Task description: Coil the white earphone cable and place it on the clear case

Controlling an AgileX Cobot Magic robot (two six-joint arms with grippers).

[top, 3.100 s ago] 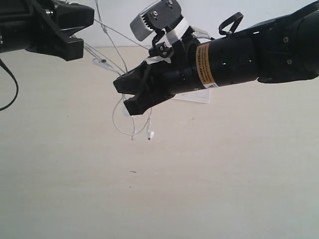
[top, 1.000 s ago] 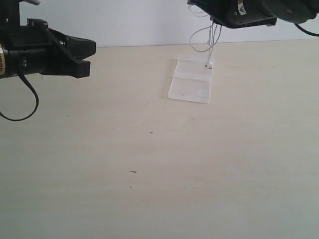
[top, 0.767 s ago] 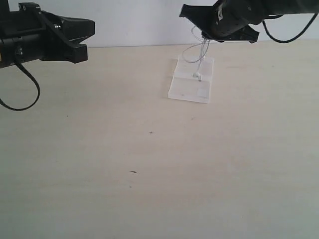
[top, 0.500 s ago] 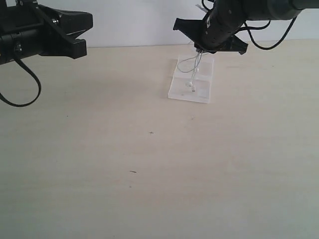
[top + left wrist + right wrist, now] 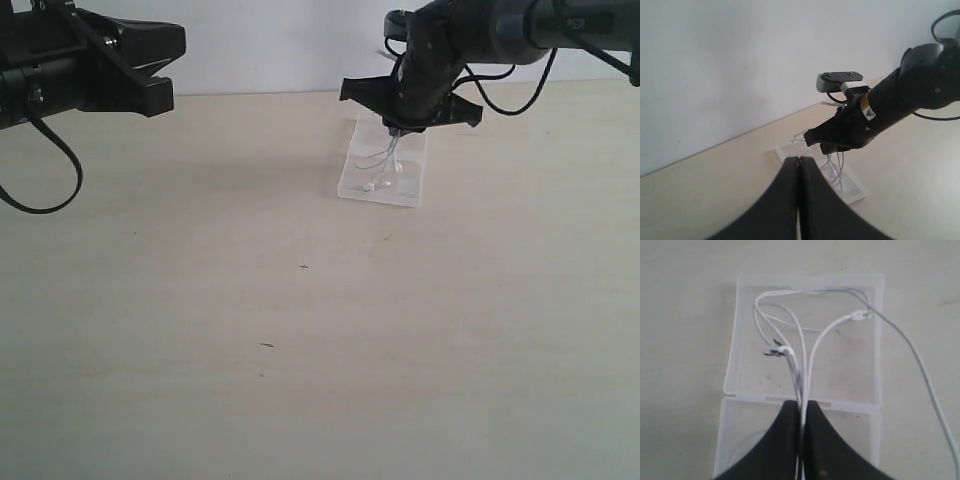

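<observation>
Our left pincer (image 5: 798, 161) hangs well apart, jaws pressed together on nothing. Our right pincer (image 5: 801, 407) is clamped on the bunched white earphone cable (image 5: 856, 316), whose loops hang beneath it and touch the clear case (image 5: 855, 380); one strand trails off past the case's edge. We judge placing is in hand. Next calls for lowering slightly, then parting the jaws.

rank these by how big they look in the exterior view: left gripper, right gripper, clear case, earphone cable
1. left gripper, though it may just be nearer the camera
2. right gripper and clear case, about alike
3. white earphone cable, thin loops hanging from the right gripper onto the case
</observation>
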